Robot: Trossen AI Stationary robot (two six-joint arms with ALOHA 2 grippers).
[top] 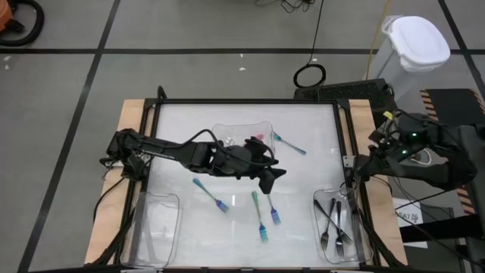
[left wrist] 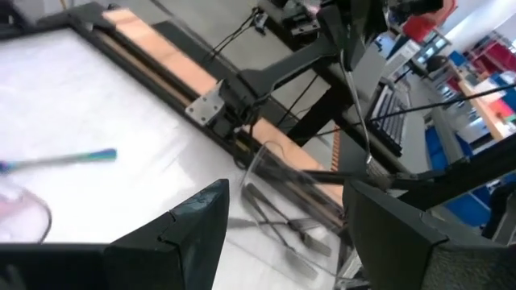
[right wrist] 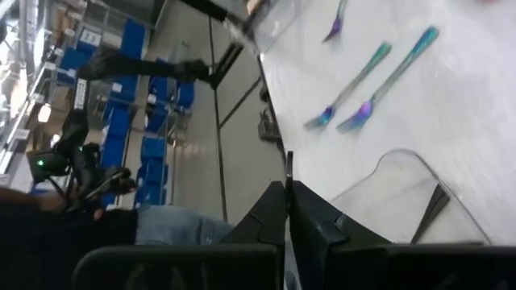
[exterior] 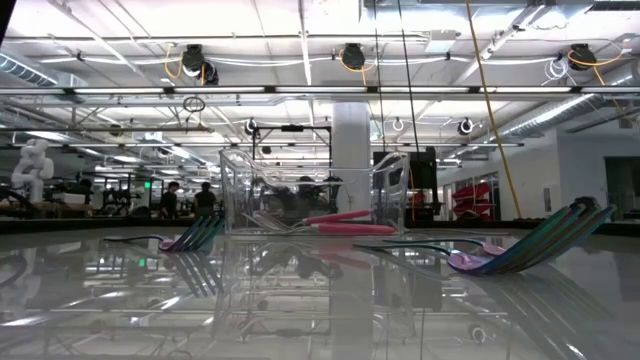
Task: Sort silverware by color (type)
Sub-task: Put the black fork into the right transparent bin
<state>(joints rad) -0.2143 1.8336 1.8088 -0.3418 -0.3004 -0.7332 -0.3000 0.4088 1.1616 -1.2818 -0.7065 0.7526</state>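
Observation:
Several teal-handled forks lie loose on the white table: one at the far centre-right (top: 289, 143), one left of centre (top: 211, 196), two side by side near the front (top: 260, 217) (top: 274, 213). Pink utensils (exterior: 341, 222) lie in the clear tray at the far centre (top: 244, 130). Dark grey forks (top: 338, 221) lie in the clear tray at the near right (top: 322, 203). My left gripper (top: 269, 180) (left wrist: 282, 242) hangs open over the table's middle, between the far tray and the front teal forks, with nothing between its fingers. My right gripper (top: 358, 168) (right wrist: 288, 201) is shut on a grey fork at the table's right edge.
A third clear tray (top: 157, 227) stands at the near left with nothing visible in it. A black frame and wooden strips (top: 130, 121) border the table. A white bin (top: 415, 47) stands on the floor beyond the far right corner.

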